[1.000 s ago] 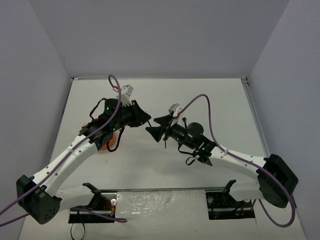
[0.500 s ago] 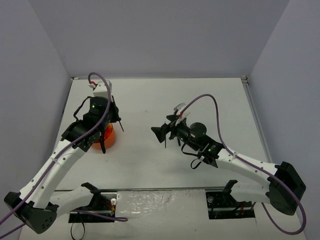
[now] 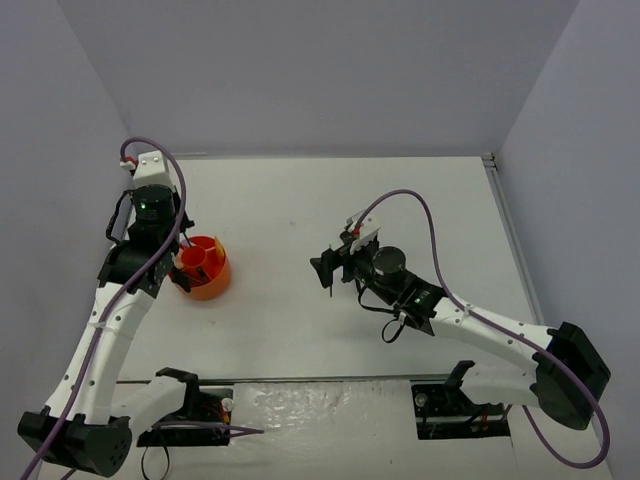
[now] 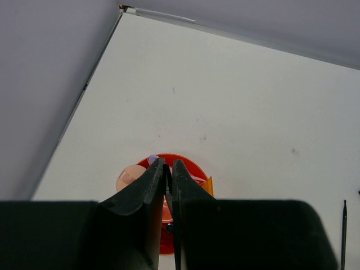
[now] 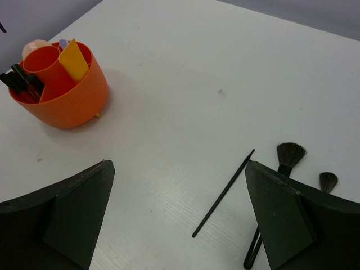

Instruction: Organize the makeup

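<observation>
My left gripper [image 4: 169,163] is shut on a thin black brush [image 4: 167,188]. It hangs over the round orange tub [image 4: 188,167] at the left of the table [image 3: 280,200]. In the tub stand an orange tube [image 5: 74,59], a pale pink puff [image 5: 34,47] and some black sticks [image 5: 19,81]. My right gripper [image 5: 179,163] is wide open above the table's middle, holding nothing. Beneath it lies a thin black pencil [image 5: 223,193]. Two black bristle brushes [image 5: 288,154] lie just right of the pencil, partly hidden by the right finger.
The orange tub [image 3: 205,268] sits near the left wall. The grey walls close in on the left, right and back. The right arm [image 3: 480,325] stretches across the front right of the table.
My left arm has swung left with the thin brush, from the table's middle to over the tub. My right gripper's jaws have spread wide open and it has shifted slightly.
</observation>
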Available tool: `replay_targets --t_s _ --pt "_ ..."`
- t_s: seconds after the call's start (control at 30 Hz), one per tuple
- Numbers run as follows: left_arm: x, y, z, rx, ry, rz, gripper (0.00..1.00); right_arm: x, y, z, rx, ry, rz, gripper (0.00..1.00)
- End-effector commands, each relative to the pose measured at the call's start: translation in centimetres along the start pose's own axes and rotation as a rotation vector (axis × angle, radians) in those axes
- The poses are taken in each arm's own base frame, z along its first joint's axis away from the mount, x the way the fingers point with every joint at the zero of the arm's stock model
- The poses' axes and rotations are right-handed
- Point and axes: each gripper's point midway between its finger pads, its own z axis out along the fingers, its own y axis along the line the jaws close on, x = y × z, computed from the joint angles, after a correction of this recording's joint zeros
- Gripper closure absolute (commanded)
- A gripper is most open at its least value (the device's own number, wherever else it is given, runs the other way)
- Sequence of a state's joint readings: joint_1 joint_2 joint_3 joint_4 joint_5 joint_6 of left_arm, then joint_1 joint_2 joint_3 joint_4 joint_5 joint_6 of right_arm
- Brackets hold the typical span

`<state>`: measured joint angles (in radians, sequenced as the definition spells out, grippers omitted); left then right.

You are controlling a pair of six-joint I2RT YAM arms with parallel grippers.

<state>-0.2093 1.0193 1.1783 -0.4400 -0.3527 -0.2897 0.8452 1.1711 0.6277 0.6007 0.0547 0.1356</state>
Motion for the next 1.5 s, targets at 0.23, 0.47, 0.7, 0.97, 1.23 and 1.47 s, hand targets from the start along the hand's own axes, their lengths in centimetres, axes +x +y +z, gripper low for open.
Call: replay_targets --t_s 0.23,0.47,0.7,0.97,1.23,1.47 --pt "1.3 1.6 5.5 -0.008 -0.06 -0.111 1.0 -1.3 -1.1 0.1 0.068 -0.04 0.002 0.0" --pt "3.3 1.1 7.2 0.009 -0.014 -0.126 0.97 -0.4 -1.4 0.6 0.088 -0.009 0.013 0.0" --pt "5.2 2.0 7.6 -0.05 0.038 -0.13 0.82 0.8 -2.2 1.0 0.141 0.042 0.032 0.0" --pt "4.8 2.5 6.9 -0.079 0.047 -0.147 0.57 2.5 -2.8 1.8 0.202 0.109 0.085 0.0" --pt "0.6 3.6 1.6 -0.066 -0.054 -0.168 0.08 7.0 -4.0 3.7 0.324 0.26 0.153 0.0" --pt "0.0 4.0 -2.8 -0.004 -0.082 -0.133 0.03 9.8 -5.0 5.2 0.412 0.34 0.172 0.09"
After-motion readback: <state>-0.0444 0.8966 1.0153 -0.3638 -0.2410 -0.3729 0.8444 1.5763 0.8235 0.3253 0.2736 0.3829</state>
